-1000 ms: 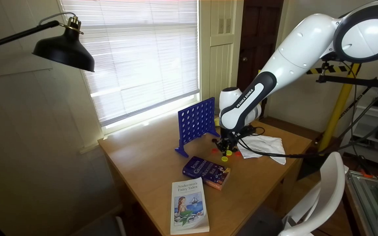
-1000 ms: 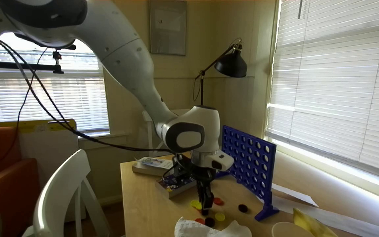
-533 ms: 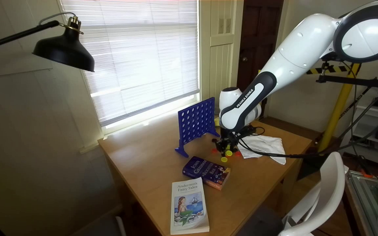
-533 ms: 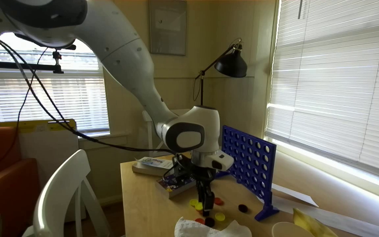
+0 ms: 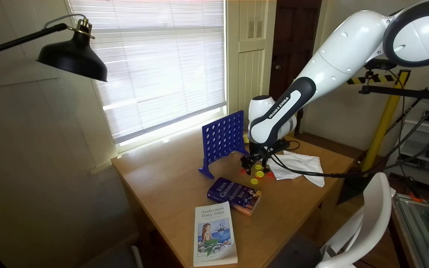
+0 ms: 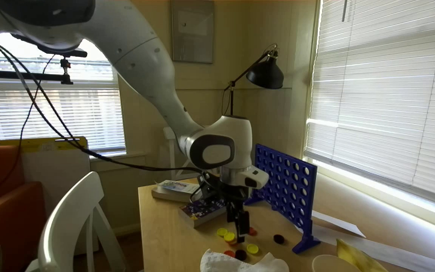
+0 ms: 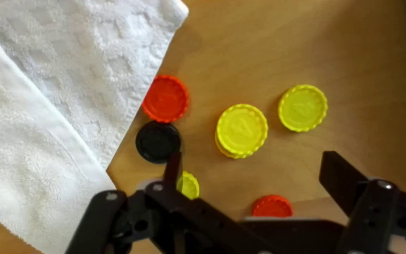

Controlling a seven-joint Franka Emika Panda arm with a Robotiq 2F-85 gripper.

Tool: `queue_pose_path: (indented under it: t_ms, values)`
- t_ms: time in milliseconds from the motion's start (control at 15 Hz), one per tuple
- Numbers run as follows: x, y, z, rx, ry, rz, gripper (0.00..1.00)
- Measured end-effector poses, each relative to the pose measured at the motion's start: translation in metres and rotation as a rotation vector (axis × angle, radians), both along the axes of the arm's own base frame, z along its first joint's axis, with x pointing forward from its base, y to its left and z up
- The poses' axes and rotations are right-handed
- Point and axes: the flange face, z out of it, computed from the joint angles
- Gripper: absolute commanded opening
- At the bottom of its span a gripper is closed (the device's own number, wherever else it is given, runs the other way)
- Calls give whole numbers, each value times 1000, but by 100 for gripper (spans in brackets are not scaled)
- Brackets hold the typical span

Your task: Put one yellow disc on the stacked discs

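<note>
In the wrist view the stacked discs (image 7: 241, 130) stand on the table, a yellow disc on top, slightly offset from the yellow one under it. An orange-red edge shows low on the stack (image 6: 230, 238) in an exterior view. One loose yellow disc (image 7: 302, 107) lies just beside the stack. Another yellow disc (image 7: 190, 185) is partly covered by a finger of my gripper (image 7: 252, 164). The jaws are wide apart with nothing held between them. In both exterior views the gripper (image 5: 257, 171) hovers a little above the discs.
Red discs (image 7: 166, 98) and a black disc (image 7: 158, 141) lie around the stack, beside a white cloth (image 7: 65, 88). A blue upright game grid (image 5: 223, 137) stands close to the gripper. Two books (image 5: 235, 195) lie farther along the table.
The jaws have spread from around the upper yellow disc, which now lies flat on the stack. The gripper has risen away from the discs.
</note>
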Motion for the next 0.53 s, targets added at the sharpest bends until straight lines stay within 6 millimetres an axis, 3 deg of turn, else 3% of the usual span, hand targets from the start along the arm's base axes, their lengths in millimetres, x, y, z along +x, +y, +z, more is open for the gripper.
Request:
queue_pose_path:
  t_ms: [533]
  values:
    - [-8, -10, 35, -14, 74, 346, 100]
